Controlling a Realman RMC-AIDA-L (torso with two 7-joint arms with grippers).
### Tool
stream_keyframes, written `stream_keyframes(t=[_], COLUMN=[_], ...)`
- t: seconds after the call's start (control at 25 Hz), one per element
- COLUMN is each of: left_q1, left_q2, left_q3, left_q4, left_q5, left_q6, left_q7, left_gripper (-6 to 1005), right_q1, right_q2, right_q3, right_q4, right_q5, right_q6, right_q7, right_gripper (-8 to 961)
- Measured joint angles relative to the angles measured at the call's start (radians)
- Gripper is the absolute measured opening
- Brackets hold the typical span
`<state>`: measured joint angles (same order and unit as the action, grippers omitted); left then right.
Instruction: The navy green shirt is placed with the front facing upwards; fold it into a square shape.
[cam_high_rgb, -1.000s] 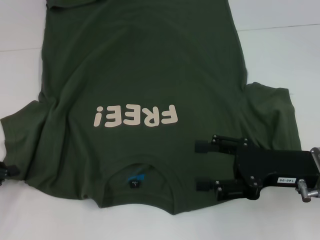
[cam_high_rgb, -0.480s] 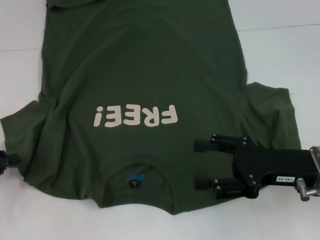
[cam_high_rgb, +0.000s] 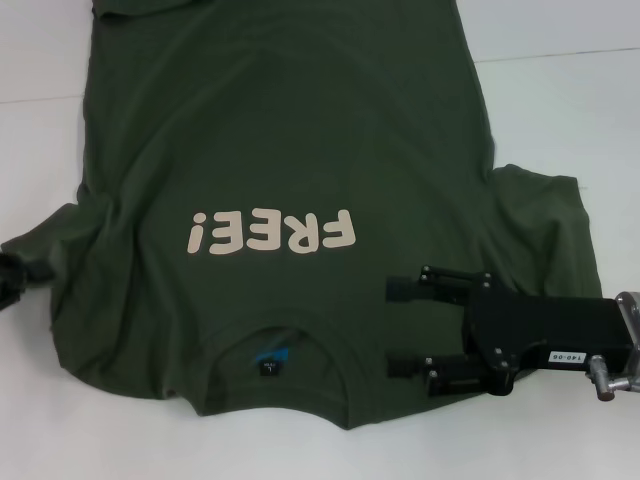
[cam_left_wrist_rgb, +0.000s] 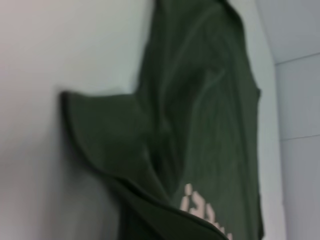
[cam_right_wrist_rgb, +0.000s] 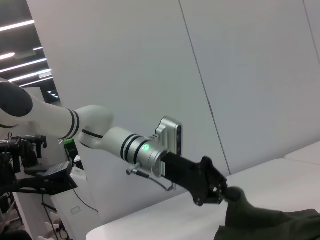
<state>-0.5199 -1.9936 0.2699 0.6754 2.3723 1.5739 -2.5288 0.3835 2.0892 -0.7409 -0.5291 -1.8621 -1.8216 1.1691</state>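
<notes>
The navy green shirt (cam_high_rgb: 300, 130) lies front up on the white table, its collar (cam_high_rgb: 275, 335) toward me and the cream "FREE!" print (cam_high_rgb: 270, 232) upside down. At the far left edge my left gripper (cam_high_rgb: 8, 275) is shut on the shirt's left sleeve. The right wrist view shows that gripper (cam_right_wrist_rgb: 227, 192) pinching the raised fabric (cam_right_wrist_rgb: 270, 222). In the left wrist view the lifted sleeve (cam_left_wrist_rgb: 110, 130) curls over the body. My right gripper (cam_high_rgb: 398, 330) stands open over the shirt's right shoulder, beside the collar, with nothing between its fingers.
The white table (cam_high_rgb: 560, 100) shows bare on both sides of the shirt and along the front edge below the collar. The shirt's right sleeve (cam_high_rgb: 545, 225) lies spread flat behind my right gripper. A small blue-and-black label (cam_high_rgb: 270, 358) sits inside the collar.
My left gripper has moved away from me along the left edge, lifting the left sleeve and drawing it inward. The right gripper has barely moved.
</notes>
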Motion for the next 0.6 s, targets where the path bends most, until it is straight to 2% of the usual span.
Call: stream_keyframes(t=[0.2,0.4,0.6], left_q1=[-0.028,-0.075,-0.124], left_q2=[-0.002,-0.033,-0.047], left_q3=[0.006,0.011,0.019], left_q4=[-0.006,-0.037,-0.096], left_q5=[-0.046,-0.066,-0.067], left_q6=[0.006,-0.026,-0.038], left_q7=[0.002,0.036,0.073], left_gripper=[2,2,2], right_q1=[0.006,0.018,0.03], right_q2=[0.002,0.005,0.005], right_q3=[0.0,0.0,-0.001], right_q4=[0.006,0.011,0.013], right_q5=[0.0,0.001,0.002], right_q6=[0.01,0.022,0.024], right_q7=[-0.002,-0.002,-0.002], right_gripper=[896,895,896])
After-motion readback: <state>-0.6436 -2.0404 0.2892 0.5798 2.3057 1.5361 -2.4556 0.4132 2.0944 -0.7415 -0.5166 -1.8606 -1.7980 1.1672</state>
